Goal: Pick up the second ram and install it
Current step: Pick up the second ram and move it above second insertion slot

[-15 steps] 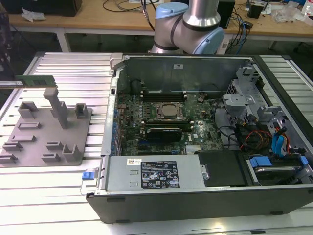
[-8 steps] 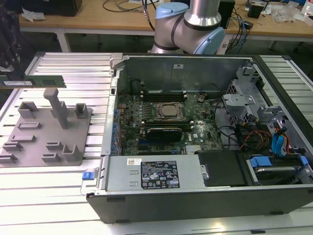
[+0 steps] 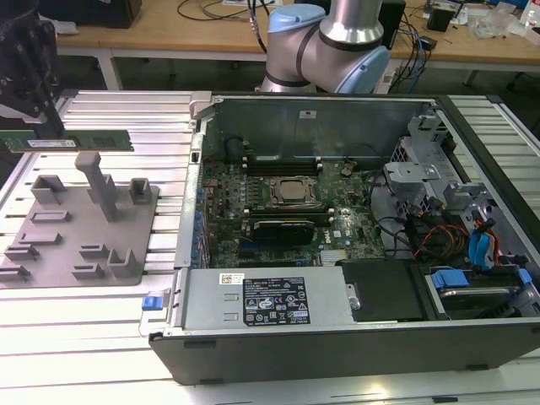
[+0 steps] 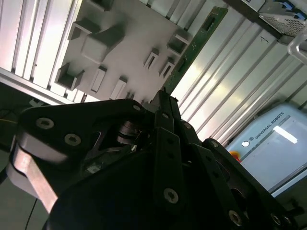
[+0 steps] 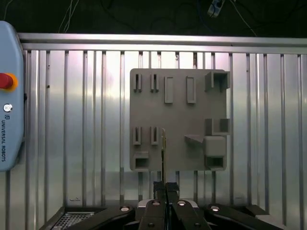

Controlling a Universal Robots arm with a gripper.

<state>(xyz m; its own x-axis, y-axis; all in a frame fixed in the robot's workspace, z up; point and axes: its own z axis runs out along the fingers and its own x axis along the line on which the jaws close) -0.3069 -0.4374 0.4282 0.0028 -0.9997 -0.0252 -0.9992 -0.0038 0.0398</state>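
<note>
Fingers (image 5: 157, 191) clamped the middle of the second ram (image 3: 67, 141), held level over the gray holder (image 3: 84, 228) near the table's (image 3: 101, 329) edge; picked up, well apart from the open computer (image 3: 337, 359), not yet installed.

1. Gripper (image 3: 52, 125) at exterior view's far left, pointing down, clamped on ram (image 3: 84, 142).
2. Arm (image 3: 333, 38): grey-blue joint at rear centre.
3. Both wrist views: fingers (image 5: 158, 190) pressed together, ram edge btwn.
</note>
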